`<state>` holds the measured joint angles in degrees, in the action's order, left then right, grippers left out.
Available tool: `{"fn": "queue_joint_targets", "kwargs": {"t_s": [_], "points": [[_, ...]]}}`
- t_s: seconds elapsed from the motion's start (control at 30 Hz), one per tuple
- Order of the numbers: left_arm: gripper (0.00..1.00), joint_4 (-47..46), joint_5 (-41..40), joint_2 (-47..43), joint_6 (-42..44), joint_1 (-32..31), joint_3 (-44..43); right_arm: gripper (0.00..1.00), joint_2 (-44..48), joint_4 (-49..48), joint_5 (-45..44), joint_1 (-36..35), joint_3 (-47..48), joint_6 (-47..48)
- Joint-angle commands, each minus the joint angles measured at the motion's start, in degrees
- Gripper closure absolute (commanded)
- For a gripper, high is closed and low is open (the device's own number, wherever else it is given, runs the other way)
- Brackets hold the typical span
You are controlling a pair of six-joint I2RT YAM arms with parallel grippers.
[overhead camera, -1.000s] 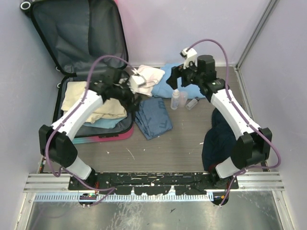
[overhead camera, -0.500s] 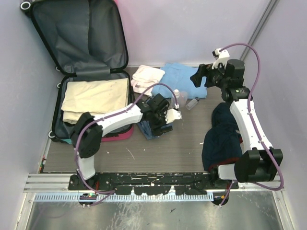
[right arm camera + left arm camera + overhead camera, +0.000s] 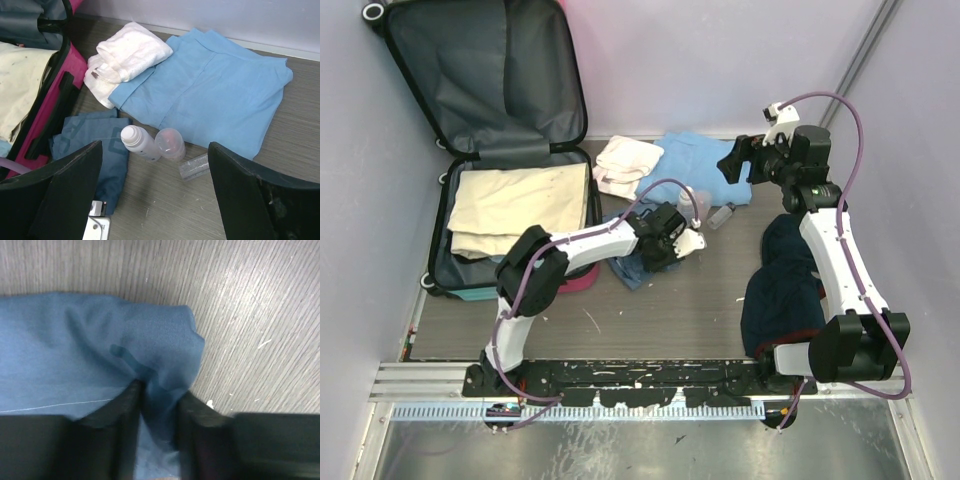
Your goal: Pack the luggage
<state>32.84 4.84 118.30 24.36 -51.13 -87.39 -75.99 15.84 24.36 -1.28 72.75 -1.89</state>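
The luggage lies open at the back left, its dark grey lined lid up against the wall. A folded cream cloth fills its base, and the pink shell shows at the edge. To the right of it a folded dark blue cloth lies on the table. My left gripper is down on this cloth's corner, with a fold of it bunched between the fingers. In the top view that gripper covers most of the cloth. My right gripper hangs open above the back of the table, holding nothing.
A rolled white towel and a light blue garment lie at the back. In front of them are a white bottle, a capped clear bottle and a clear tube. A dark navy cloth heap sits by the right arm.
My left arm swung from the suitcase to the dark blue cloth and its fingers closed onto a fold. The right arm drew back toward the right wall, then held still.
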Motion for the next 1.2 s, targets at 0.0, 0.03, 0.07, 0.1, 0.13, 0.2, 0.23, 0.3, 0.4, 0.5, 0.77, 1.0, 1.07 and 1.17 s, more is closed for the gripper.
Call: {"fn": "queue_joint_targets", "kwargs": {"t_s": [0.0,0.03,0.07,0.1,0.13,0.2,0.23,0.3,0.4,0.5,0.77,1.0,1.07,1.17], "points": [[0.83,2.61,1.58,0.28,-2.48,-0.14,-4.98,0.10,1.60,-2.00,0.64,0.23,1.35,-0.30],[0.90,4.47,3.16,-0.70,-3.88,-0.04,-6.23,0.10,1.48,-1.89,0.79,0.22,1.50,-0.31],[0.95,6.24,5.89,-1.89,-5.33,0.41,-7.43,0.10,1.41,-1.86,0.90,0.22,1.66,-0.26],[0.99,7.43,8.11,-3.06,-7.06,1.22,-8.43,0.10,1.41,-1.86,1.01,0.23,1.66,-0.33],[1.00,8.73,10.87,-4.29,-8.84,1.87,-9.50,0.10,1.51,-1.84,1.04,0.24,1.69,-0.41],[1.00,10.97,18.57,-6.36,-12.17,4.69,-11.46,0.10,1.69,-1.82,1.05,0.25,1.64,-0.34],[1.00,11.82,20.97,-7.53,-13.89,6.16,-12.29,0.10,1.78,-1.73,1.12,0.23,1.62,-0.24],[1.00,13.11,25.85,-9.27,-16.68,9.05,-13.33,0.10,1.81,-1.53,1.17,0.22,1.65,-0.06],[1.00,13.34,32.22,-11.79,-21.03,14.20,-14.26,0.10,1.88,-1.00,1.27,0.22,1.77,0.44],[1.00,13.76,36.57,-13.81,-25.19,19.19,-16.20,0.10,2.01,-0.48,1.35,0.27,1.71,1.11],[1.00,14.18,43.44,-19.91,-31.79,34.25,-20.26,0.11,1.76,-0.02,1.90,0.22,1.53,3.12],[1.00,19.09,44.83,-25.66,-32.85,50.02,-21.06,0.12,0.73,-0.08,3.12,0.25,2.28,3.01],[1.00,21.30,44.80,-27.43,-31.82,54.97,-20.94,0.12,0.22,-0.23,3.61,0.22,2.62,2.71],[1.00,25.25,43.62,-30.04,-29.08,62.42,-20.80,0.13,-0.65,-0.59,4.17,0.27,2.99,2.23]]}}
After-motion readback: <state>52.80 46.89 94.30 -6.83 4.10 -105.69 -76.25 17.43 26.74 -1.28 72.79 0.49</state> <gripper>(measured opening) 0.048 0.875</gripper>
